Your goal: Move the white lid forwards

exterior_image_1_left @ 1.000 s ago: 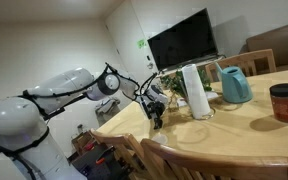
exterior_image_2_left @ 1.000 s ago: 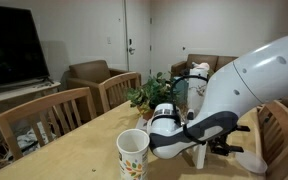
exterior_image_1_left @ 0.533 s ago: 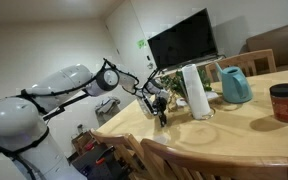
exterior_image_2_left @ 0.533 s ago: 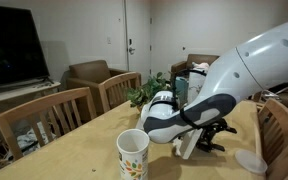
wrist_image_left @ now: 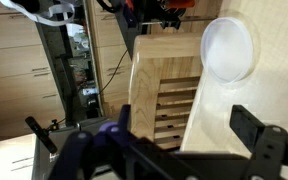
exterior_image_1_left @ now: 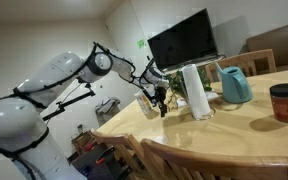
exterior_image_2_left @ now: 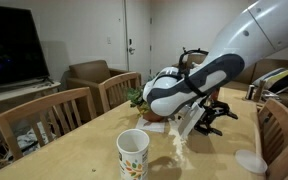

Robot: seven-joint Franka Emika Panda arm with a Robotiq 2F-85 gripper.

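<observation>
Dining room: wooden table, chairs, dark television. The gripper hangs above the tabletop, jaws wide apart and empty. The white lid lies flat below it, off to one side.

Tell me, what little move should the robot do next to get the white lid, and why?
Probably swing the open hand over toward the white lid, then lower it. The hand is empty and up above the table, and in the wrist view the lid lies flat off to one side, not between the fingers.
</observation>
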